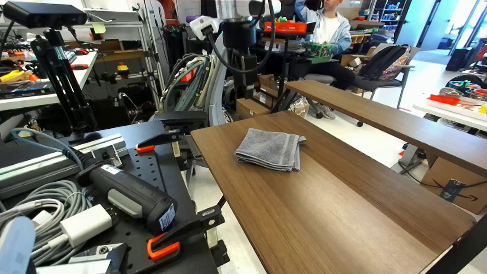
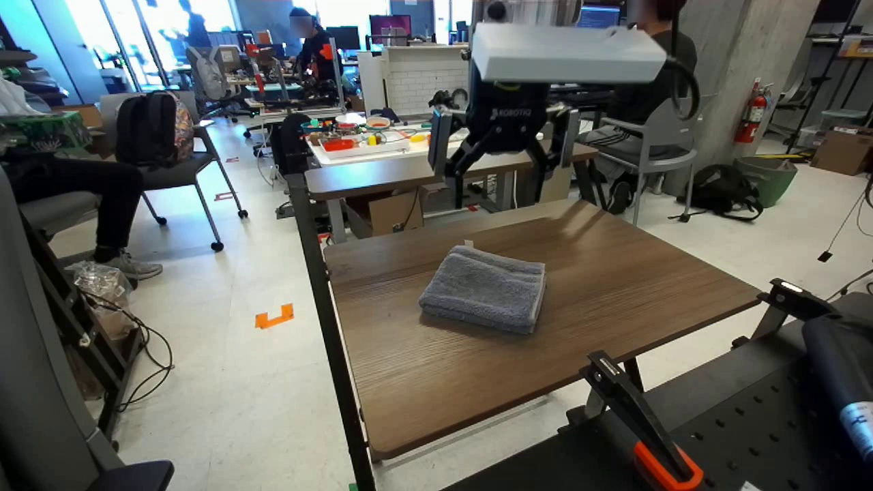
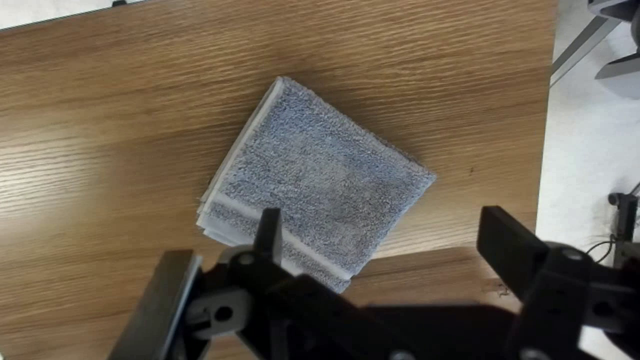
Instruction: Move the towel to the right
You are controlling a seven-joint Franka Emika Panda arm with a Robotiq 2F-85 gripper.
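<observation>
The towel is a grey folded cloth, roughly square, lying flat on the brown wooden table point(image 1: 335, 220). It shows in both exterior views point(image 1: 268, 149) point(image 2: 485, 290), nearer one end of the table in the former. In the wrist view the towel point(image 3: 320, 170) lies turned at an angle, and the gripper's left finger covers part of its lower striped edge. My gripper point(image 2: 498, 192) is open and empty, raised above the table and apart from the towel. In the wrist view the fingers of my gripper point(image 3: 381, 220) are wide apart, with a towel corner and bare wood seen between them.
A black bench point(image 1: 152, 167) with orange-tipped clamps point(image 1: 163, 247), cables and a dark handheld tool point(image 1: 129, 190) stands beside the table. A second narrow brown table point(image 1: 380, 110) stands across a gap. A grey chair point(image 1: 217, 83) is near the table's end.
</observation>
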